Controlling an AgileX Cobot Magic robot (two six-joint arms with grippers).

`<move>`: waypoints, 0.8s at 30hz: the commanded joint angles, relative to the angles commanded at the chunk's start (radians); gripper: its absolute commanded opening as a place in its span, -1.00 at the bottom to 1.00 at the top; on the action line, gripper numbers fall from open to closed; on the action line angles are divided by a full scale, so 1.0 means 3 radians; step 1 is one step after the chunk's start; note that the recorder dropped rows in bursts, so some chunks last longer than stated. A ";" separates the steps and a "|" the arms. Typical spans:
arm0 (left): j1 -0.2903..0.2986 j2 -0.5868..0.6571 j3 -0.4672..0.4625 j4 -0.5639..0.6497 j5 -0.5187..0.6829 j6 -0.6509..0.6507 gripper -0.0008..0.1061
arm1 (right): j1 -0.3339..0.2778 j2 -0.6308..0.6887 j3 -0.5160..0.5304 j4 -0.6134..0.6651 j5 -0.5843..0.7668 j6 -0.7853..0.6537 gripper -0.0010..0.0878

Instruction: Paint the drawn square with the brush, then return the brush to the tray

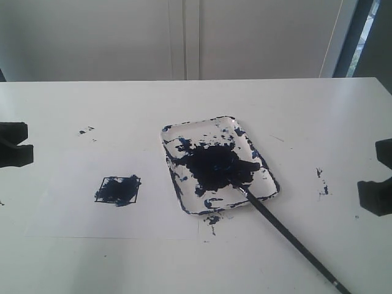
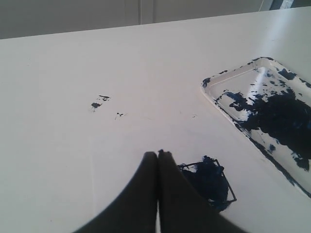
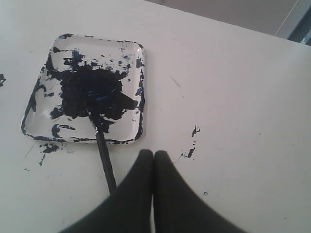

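The drawn square (image 1: 117, 190) (image 2: 209, 180) lies near the centre of the paper, its inside smeared dark blue. To its right sits the white tray (image 1: 264, 169) (image 2: 221, 82) (image 3: 141, 53), blotched with dark paint. The brush (image 1: 288, 235) (image 3: 104, 160) rests with its tip in the tray's paint and its thin black handle slanting over the near rim onto the table. My left gripper (image 1: 13, 146) (image 2: 158, 154) is shut and empty at the left edge, just beside the square in its wrist view. At the right edge my right gripper (image 1: 378, 184) (image 3: 154, 154) is shut and empty.
A large white paper sheet (image 1: 73, 214) lies under the square. Small dark paint specks mark the table left of the tray (image 1: 86, 130) and right of it (image 1: 323, 182). A wall and window frame stand behind the table's far edge.
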 joint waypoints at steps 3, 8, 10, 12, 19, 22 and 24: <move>0.0000 0.0000 0.0000 0.0000 -0.0007 0.0000 -0.99 | 0.0000 0.0000 0.0000 0.0000 0.0000 0.0000 -0.98; 0.0000 -0.0095 0.0000 0.0000 0.0031 0.0449 -0.99 | 0.0000 0.0000 0.0000 0.0000 0.0000 0.0000 -0.98; 0.0000 -0.0179 0.0000 0.0000 0.0025 0.0449 -0.99 | 0.0000 0.0000 0.0000 0.0000 0.0000 0.0000 -0.98; 0.0000 -0.0276 0.0000 0.0000 0.0025 0.0449 -0.99 | 0.0000 0.0000 0.0000 0.0000 0.0000 0.0000 -0.98; 0.0000 -0.0701 0.0000 0.0000 -0.0047 0.0371 -0.99 | 0.0000 0.0000 0.0000 0.0000 0.0000 0.0000 -0.98; 0.0000 -0.0910 0.0021 0.0000 -0.0090 0.0327 -0.99 | 0.0000 0.0000 0.0000 0.0002 0.0007 0.0000 -0.98; 0.0005 -0.1058 0.0092 0.0000 -0.0054 0.0328 -0.99 | 0.0000 0.0000 0.0000 0.0002 0.0007 0.0000 -0.98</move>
